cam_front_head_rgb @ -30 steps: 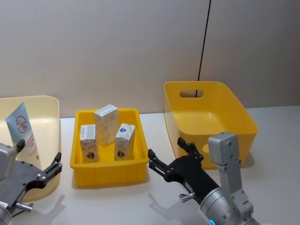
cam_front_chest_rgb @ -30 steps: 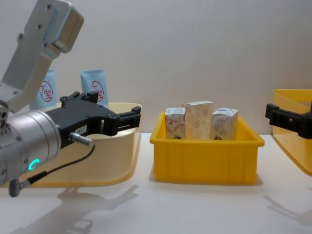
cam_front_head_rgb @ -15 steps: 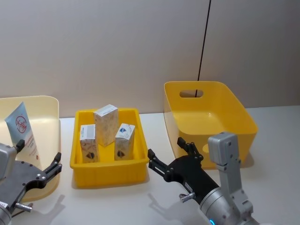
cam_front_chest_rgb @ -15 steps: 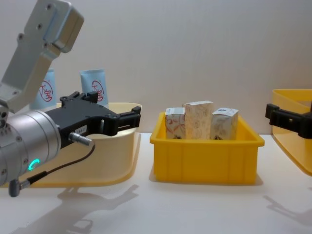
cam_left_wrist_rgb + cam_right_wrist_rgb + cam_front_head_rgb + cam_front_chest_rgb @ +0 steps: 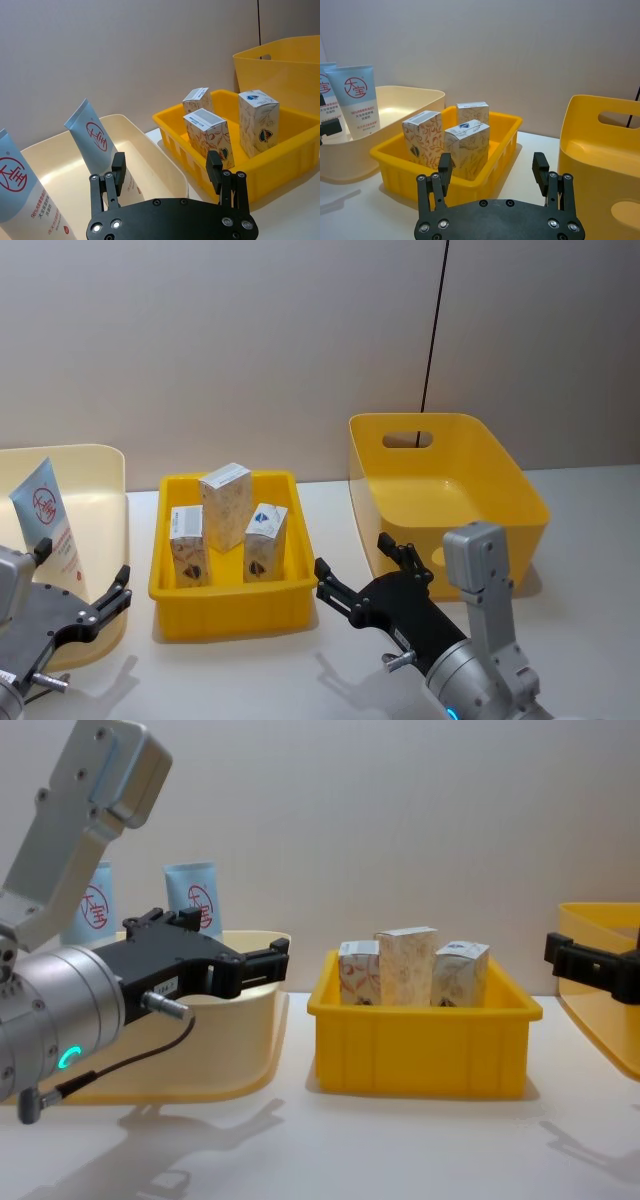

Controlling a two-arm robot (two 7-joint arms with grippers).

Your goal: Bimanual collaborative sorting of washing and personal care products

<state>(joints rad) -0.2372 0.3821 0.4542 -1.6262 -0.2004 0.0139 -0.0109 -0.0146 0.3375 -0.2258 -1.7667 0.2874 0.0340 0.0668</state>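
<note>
both tools wide, nothing gripped; products sit in two bins

left tool [image 5: 166,159]: low at the near left of the desk [image 5: 600,530], just in front of the cream bin [image 5: 110,480]. it is spread wide and grips nothing. it points across the cream bin's near corner toward the yellow tray [image 5: 230,612].

right tool [image 5: 353,552]: near the front, between the yellow tray and the deep yellow bin [image 5: 440,468]. it hangs above the desk, with its shadow on the surface beneath. we note it is spread wide too, gripping nothing.

tubes: first tube [image 5: 95,142] and second tube [image 5: 15,185] stand in the cream bin. both are light blue and white with a red round logo, tilted, flat crimped end up. the first tube is the one nearer the tray.

cartons: all three stand upright in the yellow tray. the tall carton [image 5: 226,505] is at the rear middle. the left carton [image 5: 188,545] is by the tray's left wall. the right carton [image 5: 265,540] is in front, right of centre. they stand close together; we cannot tell whether they touch.

background: a black cable [image 5: 433,330] hangs down the wall behind the deep yellow bin.
</note>
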